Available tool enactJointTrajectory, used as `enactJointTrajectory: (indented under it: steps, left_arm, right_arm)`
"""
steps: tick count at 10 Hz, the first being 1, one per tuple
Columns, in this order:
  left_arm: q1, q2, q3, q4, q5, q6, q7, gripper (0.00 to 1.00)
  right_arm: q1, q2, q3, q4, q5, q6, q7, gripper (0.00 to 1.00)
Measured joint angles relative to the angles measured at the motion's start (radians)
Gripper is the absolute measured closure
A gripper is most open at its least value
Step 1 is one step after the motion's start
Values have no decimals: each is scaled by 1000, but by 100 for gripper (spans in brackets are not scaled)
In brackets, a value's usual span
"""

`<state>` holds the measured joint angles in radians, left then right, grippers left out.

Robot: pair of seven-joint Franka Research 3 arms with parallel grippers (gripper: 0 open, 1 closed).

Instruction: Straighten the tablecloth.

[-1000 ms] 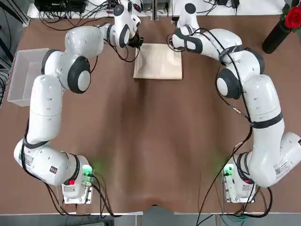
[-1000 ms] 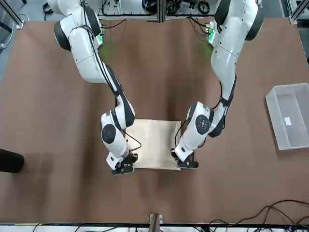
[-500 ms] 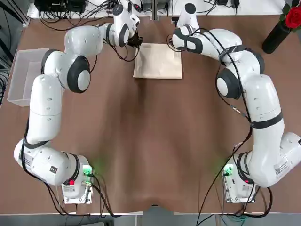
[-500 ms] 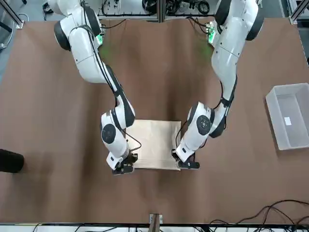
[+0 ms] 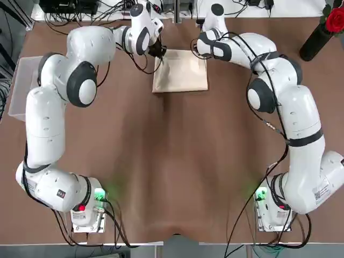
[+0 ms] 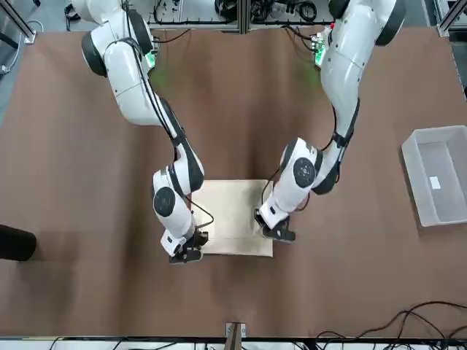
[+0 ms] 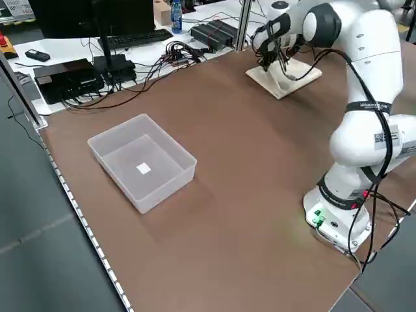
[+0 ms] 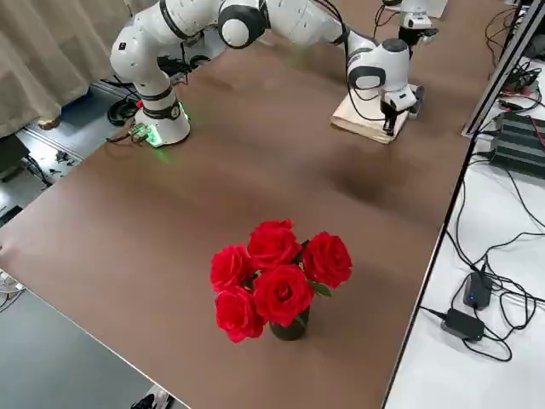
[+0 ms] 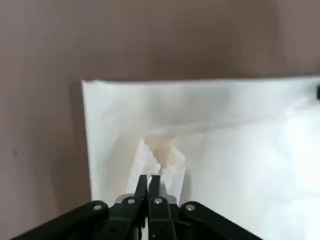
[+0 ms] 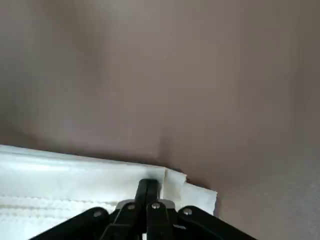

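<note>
Two closed pincers, the left (image 9: 148, 186) pinching a raised fold of tablecloth (image 5: 180, 72), the right (image 10: 148, 192) at its edge, probably start straightening; next, draw gently outward.

Two white jointed arms reaching forward, left tool (image 6: 276, 237) shut, right tool (image 6: 186, 257) shut

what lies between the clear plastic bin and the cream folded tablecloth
The left arm crosses there in the top view, above brown table surface.
</note>
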<state>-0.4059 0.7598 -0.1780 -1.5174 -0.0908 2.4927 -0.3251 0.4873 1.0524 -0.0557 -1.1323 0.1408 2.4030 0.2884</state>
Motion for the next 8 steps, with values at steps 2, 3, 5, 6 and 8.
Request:
enactJointTrajectory:
  steps: [2, 3, 5, 6, 8]
  left_arm:
    - [0, -43, -14, -21, 0, -129, 48, 97]
    - [1, -61, -17, -25, 0, -198, 76, 97]
    - [1, -90, -29, -29, 0, -323, 116, 97]
    - [2, -99, -39, -31, 0, -365, 129, 97]
    - [1, -102, -70, -35, 0, -425, 140, 97]
  right_arm:
    - [0, 0, 0, 0, 0, 0, 0, 99]
    - [0, 0, 0, 0, 0, 0, 0, 99]
    - [0, 0, 0, 0, 0, 0, 0, 99]
    - [0, 0, 0, 0, 0, 0, 0, 99]
    - [0, 0, 0, 0, 0, 0, 0, 99]
